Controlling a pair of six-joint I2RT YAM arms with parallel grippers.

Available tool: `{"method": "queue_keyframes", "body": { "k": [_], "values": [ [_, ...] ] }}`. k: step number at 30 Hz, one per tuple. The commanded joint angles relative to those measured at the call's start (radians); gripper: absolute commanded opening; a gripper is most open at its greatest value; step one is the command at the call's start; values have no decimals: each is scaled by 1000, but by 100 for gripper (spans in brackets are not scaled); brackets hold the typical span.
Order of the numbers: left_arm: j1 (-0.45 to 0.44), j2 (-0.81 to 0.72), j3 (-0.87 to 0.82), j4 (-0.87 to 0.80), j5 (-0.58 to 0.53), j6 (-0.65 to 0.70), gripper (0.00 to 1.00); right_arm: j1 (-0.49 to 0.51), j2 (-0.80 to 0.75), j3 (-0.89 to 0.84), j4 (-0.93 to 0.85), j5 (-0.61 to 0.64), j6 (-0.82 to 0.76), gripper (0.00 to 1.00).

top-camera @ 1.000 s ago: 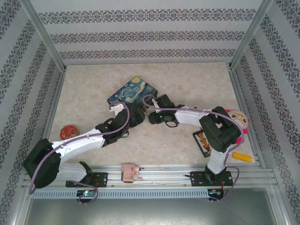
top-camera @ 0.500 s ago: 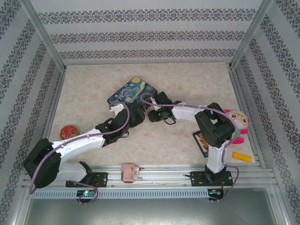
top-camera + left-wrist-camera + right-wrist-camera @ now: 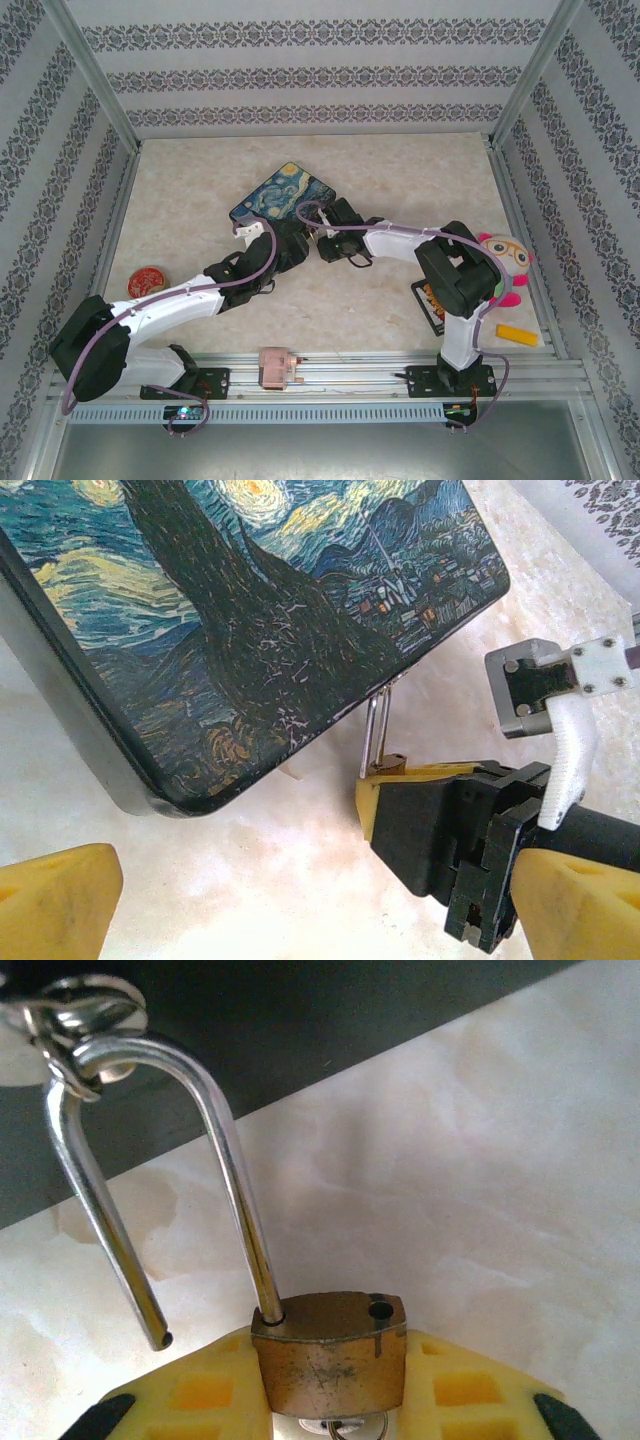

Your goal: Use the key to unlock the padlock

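Right jaws clamp the padlock (image 3: 328,1355) body, left jaws wide apart; the shackle (image 3: 225,1130) has one leg free, so I hold steady and avoid torquing the box (image 3: 250,610) ring (image 3: 80,1005).

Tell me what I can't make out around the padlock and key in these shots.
- Key: right wrist view, bottom edge cuts it off; just a sliver shows under the padlock.
- Padlock body: left wrist view, mostly behind the right claw.
- Both: top view, too small, under the two wrists.
- Ring on the box: right wrist view, blurred, cut by the top-left corner.
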Motion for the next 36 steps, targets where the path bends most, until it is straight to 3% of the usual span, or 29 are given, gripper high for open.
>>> {"method": "queue_keyframes", "body": {
  "k": [1,19,27,36],
  "values": [
    [17,6,38,-63,-25,42,99,19,-52,-33,-26,48,45,5],
    [15,9,97,-168,-112,129,99,170,-226,-230,-97,106,251,2],
    [15,103,219,-350,-269,250,99,174,-243,-265,-31,87,347,0],
    [17,226,270,-427,-290,260,99,165,-245,-288,43,48,425,0]
  ]
}}
